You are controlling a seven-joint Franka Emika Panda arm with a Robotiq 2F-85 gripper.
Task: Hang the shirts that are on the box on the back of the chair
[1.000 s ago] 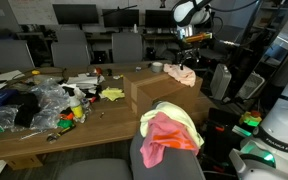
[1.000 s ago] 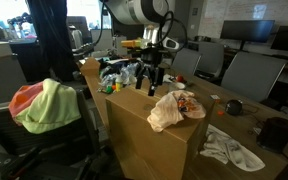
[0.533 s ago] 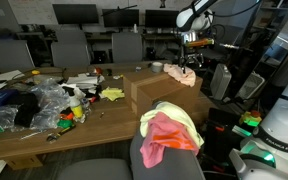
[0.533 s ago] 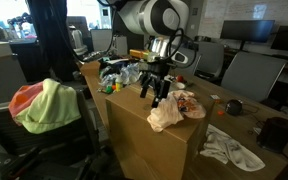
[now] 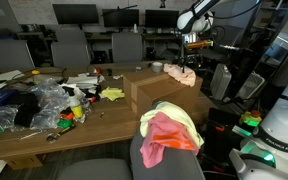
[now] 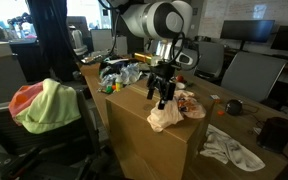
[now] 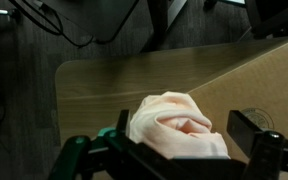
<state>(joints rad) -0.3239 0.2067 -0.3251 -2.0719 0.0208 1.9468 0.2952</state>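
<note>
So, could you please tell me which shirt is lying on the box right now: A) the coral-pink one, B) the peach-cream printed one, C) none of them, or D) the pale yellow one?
B: the peach-cream shirt lies on the box just below the open gripper, while the pale yellow shirt and the coral-pink shirt are draped over the chair.

You see the box (image 5: 152, 93) from far in an exterior view, the box (image 6: 144, 135) up close in an exterior view, and the wrist view looks down on it.
</note>
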